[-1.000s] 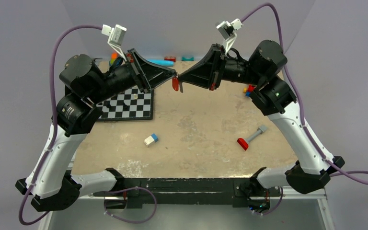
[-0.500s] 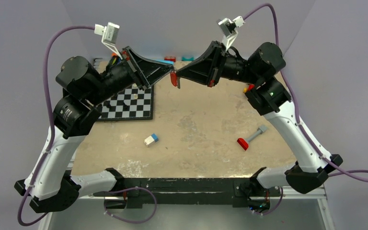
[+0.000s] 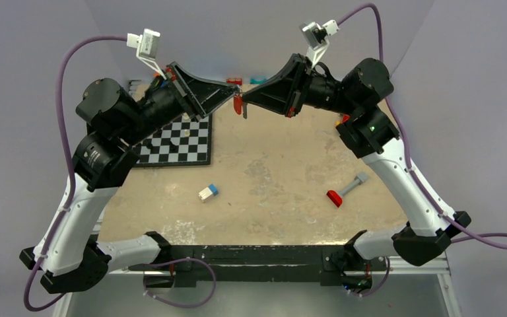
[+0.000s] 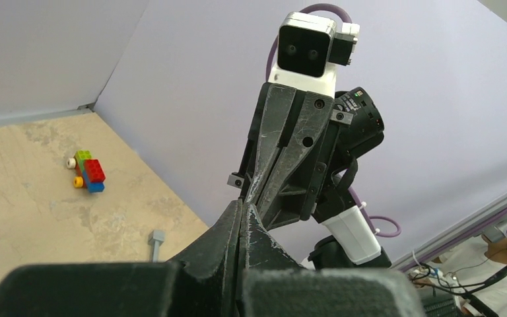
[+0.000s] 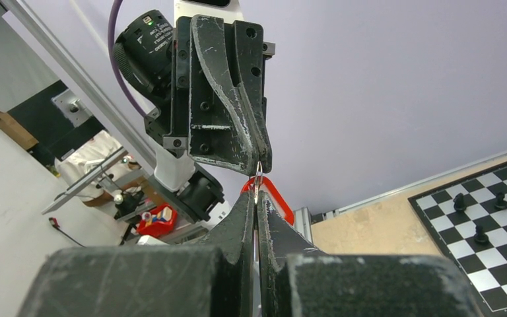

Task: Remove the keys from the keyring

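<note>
Both arms raised over the far side of the table (image 3: pixel 270 172), claws meeting tip to tip in the air. Left gripper (image 3: pixel 233 92): fingers pressed together, tips pinching the keyring (image 5: pixel 257 178) from one side. Right gripper (image 3: pixel 246 99): fingers likewise pressed together, pinching the same thin wire loop from the opposite side. In the right wrist view the keyring shows as a short metal arc bridging the two sets of tips, with nearly no gap between them. Red key (image 3: pixel 238 104) hangs just below the meeting point, clear of the table and held by neither claw directly. Chessboard (image 3: pixel 175 142) lies under the left arm; white-and-blue block (image 3: pixel 208 192) sits near the table's middle, well apart from the claws
</note>
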Controlling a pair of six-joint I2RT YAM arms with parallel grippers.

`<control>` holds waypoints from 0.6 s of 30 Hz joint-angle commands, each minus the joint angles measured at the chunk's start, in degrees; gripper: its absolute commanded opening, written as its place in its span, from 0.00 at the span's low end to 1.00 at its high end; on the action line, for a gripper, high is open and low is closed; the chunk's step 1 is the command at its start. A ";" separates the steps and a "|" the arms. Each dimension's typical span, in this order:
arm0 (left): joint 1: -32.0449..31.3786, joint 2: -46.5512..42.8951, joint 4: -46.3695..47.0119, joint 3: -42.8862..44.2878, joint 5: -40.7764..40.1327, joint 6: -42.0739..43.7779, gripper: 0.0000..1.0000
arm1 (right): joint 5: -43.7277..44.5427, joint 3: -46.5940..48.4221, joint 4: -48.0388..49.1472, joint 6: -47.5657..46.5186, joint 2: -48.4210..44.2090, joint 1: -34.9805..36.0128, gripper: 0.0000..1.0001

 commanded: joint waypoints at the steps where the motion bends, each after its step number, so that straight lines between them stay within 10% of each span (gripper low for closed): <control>1: 0.42 -0.57 4.91 -0.12 -4.21 -1.11 0.00 | -1.94 1.19 2.46 0.61 -0.27 0.11 0.00; 9: 0.38 -1.38 4.13 -0.81 -5.45 -0.74 0.00 | -1.97 1.36 2.61 0.02 0.05 0.10 0.00; 18: 0.56 -3.96 -1.02 -0.89 -6.94 4.05 0.72 | -2.07 -0.36 0.33 -2.07 -1.45 0.13 0.00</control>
